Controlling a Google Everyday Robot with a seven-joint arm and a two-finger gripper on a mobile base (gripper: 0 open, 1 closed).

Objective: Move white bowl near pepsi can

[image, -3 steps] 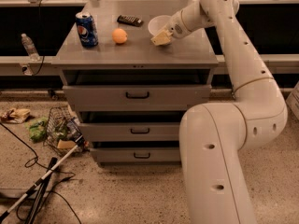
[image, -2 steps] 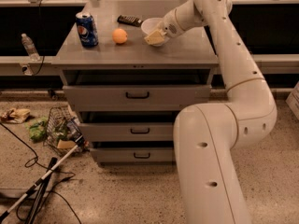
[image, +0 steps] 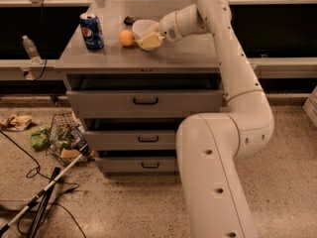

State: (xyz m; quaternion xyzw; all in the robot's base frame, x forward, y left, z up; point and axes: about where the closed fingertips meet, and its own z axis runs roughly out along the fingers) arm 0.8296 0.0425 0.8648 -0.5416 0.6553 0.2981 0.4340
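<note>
The white bowl is tilted and held just above the grey cabinet top, right of the small orange fruit. My gripper is shut on the bowl's near rim, reaching in from the right. The pepsi can, blue with the round logo, stands upright at the cabinet's left side, left of the fruit and about a bowl's width from the bowl.
A dark flat object lies behind the bowl. A clear water bottle stands on a ledge at left. A wire basket, litter and cables lie on the floor at left. The top drawer is slightly open.
My gripper has carried the white bowl leftward across the cabinet top, closer to the orange fruit and the pepsi can. The can and fruit have not moved.
</note>
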